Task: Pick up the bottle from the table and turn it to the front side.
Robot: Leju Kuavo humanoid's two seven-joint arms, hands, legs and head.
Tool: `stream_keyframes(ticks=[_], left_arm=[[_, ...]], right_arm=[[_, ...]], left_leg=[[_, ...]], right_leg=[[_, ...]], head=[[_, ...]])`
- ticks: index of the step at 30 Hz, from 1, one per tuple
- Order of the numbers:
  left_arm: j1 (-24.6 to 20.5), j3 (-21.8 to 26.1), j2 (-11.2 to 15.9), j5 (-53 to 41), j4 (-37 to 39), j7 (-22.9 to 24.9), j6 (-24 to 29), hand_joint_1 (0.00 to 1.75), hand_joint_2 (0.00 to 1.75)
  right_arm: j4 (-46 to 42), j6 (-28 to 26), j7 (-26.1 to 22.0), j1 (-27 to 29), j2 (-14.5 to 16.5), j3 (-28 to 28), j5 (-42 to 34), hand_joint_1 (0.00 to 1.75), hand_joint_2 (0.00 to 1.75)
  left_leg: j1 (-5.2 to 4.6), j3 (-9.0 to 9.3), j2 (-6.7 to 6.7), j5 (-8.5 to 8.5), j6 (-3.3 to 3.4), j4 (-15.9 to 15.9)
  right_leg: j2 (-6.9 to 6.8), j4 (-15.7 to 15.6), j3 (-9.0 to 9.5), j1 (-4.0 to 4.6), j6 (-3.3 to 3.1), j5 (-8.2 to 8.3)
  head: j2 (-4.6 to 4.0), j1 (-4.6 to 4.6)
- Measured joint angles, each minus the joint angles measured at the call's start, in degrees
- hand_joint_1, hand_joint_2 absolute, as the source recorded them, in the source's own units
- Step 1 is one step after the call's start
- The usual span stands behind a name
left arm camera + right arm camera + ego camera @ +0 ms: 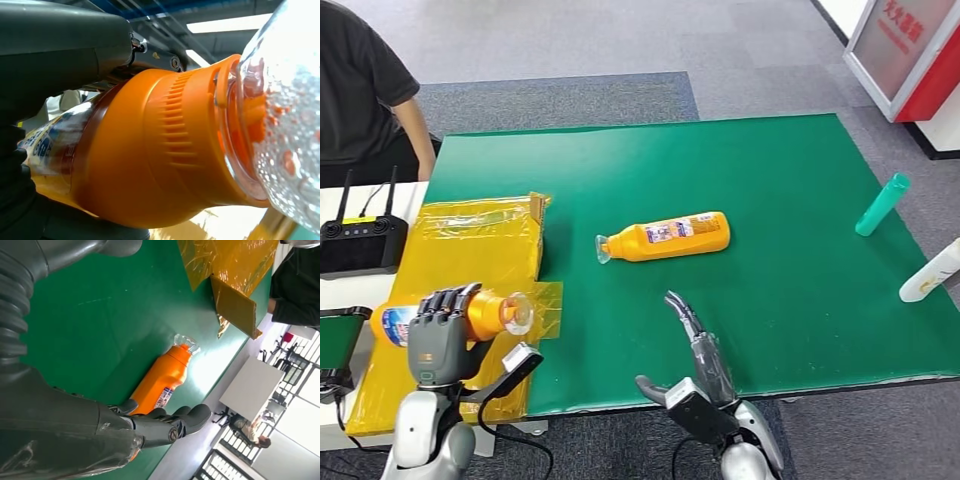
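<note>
Left hand grasps an orange plastic bottle with a clear cap, held lying sideways above the yellow-taped cardboard box. Right hand released, fingers spread, holding nothing, over the near edge of the green surface. A second orange bottle lies mid-surface.

A green mat covers the surface. At its left end lies a flattened cardboard box wrapped in yellow tape. A teal tube and a white bottle stand near the right edge, close together but apart. On a white side table to the left sits a black controller with two antennas. A person in a black shirt sits behind it.
</note>
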Motion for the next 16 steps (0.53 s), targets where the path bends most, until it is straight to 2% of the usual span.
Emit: stream_keyframes(ticks=[2, 6, 10, 16], left_arm=[[-0.88, -1.88, 1.35, -1.52, 2.67, 3.14, -2.90, 1.75, 1.75], [-3.10, -5.04, 3.34, -2.78, 7.22, 6.36, -9.11, 1.75, 1.75], [-5.12, -7.35, 4.64, -4.31, 10.36, 8.44, -10.65, 1.75, 0.00], [-5.78, -9.53, 5.80, -5.94, 12.18, 9.23, -9.30, 1.75, 0.00]], right_arm=[[-0.29, 0.47, 0.30, 0.11, -0.01, -0.16, 0.22, 0.00, 1.75], [-0.77, 1.44, 0.89, 0.21, 0.00, -0.49, 0.60, 0.00, 1.75], [-1.06, 2.21, 1.11, 0.21, -0.01, -0.75, 0.88, 0.00, 1.75], [-1.19, 2.52, 1.11, 0.21, 0.00, -0.87, 1.15, 0.00, 1.75]], left_leg=[[0.00, 0.00, 0.00, 0.00, 0.00, 0.00], [-0.01, -0.01, -0.01, -0.01, 0.00, 0.00], [-0.02, 0.01, -0.01, -0.01, 0.00, 0.00], [-0.01, 0.01, -0.01, -0.01, 0.00, 0.00]], right_leg=[[0.01, 0.00, 0.00, 0.01, 0.00, 0.00], [0.00, 0.00, 0.03, 0.00, 0.00, -0.01], [0.01, 0.00, 0.05, -0.01, 0.00, 0.00], [0.00, 0.00, 0.05, 0.00, 0.00, -0.01]], head=[[0.00, -0.01], [0.00, 0.01], [0.00, 0.01], [0.00, 0.00]])
